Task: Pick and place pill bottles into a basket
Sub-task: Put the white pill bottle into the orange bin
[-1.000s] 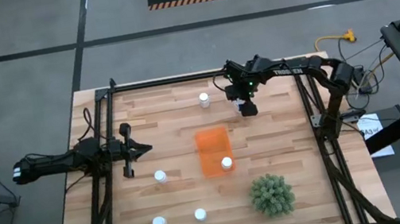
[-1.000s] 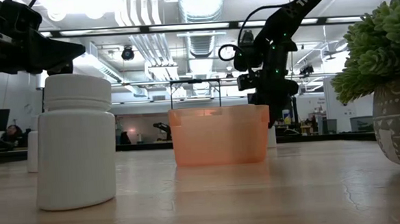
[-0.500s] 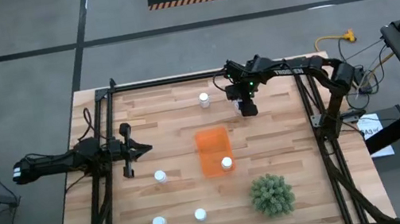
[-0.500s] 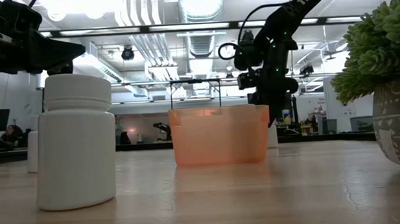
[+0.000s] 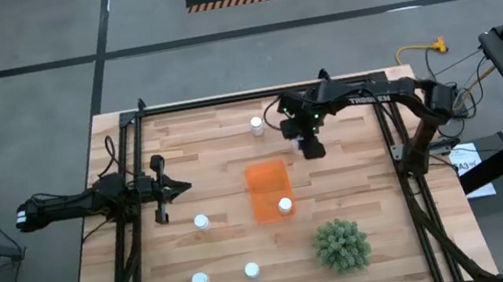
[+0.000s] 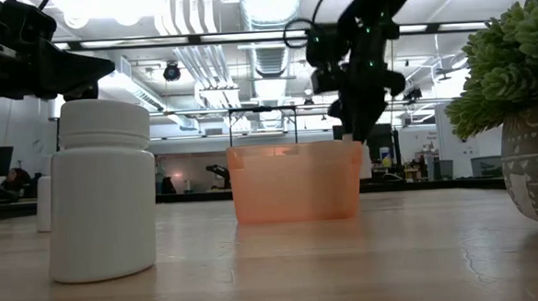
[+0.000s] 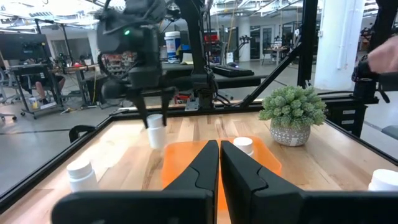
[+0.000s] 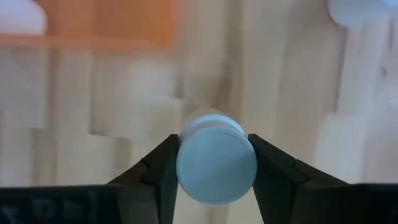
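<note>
A pill bottle [image 8: 216,164] is gripped by the right gripper [image 5: 313,144], apparently just beyond the basket [image 5: 268,190]; 1 bottle [image 5: 285,204] sits inside. The left gripper [image 5: 183,184] is closed, empty.

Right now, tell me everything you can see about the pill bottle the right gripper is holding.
The held pill bottle is a small white cylinder with a round white cap, plastic by its look. The right gripper is shut on it, one dark finger on each side. In the left wrist view it hangs upright above the wooden table, short of the orange basket.
</note>
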Tool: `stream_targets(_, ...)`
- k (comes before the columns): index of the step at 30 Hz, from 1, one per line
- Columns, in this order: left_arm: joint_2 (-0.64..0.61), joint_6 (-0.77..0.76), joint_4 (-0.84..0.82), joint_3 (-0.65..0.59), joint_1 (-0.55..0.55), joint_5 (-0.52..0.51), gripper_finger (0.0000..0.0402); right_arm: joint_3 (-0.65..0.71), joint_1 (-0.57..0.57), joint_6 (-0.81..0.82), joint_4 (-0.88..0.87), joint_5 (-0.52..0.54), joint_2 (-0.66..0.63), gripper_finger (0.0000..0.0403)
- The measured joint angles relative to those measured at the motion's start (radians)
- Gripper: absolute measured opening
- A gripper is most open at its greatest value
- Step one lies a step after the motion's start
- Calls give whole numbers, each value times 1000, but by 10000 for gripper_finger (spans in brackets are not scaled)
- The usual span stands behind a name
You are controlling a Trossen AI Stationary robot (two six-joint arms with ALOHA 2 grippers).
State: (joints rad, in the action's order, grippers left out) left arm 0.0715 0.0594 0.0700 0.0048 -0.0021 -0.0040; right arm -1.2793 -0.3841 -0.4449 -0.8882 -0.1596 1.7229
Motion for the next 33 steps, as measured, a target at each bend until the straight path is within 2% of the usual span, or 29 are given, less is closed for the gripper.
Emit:
stream_targets(9, 0, 0, 0, 0, 0, 0, 0, -92, 155, 69, -73, 3, -2, 145)
stream_targets(21, 0, 0, 0, 0, 0, 0, 0, -171, 305, 113, -93, 26, -2, 145)
stream_targets(25, 0, 0, 0, 0, 0, 0, 0, -183, 342, 113, -80, 58, -2, 145)
stream_targets(33, 0, 0, 0, 0, 0, 0, 0, -183, 359, 98, -26, 58, 8, 145)
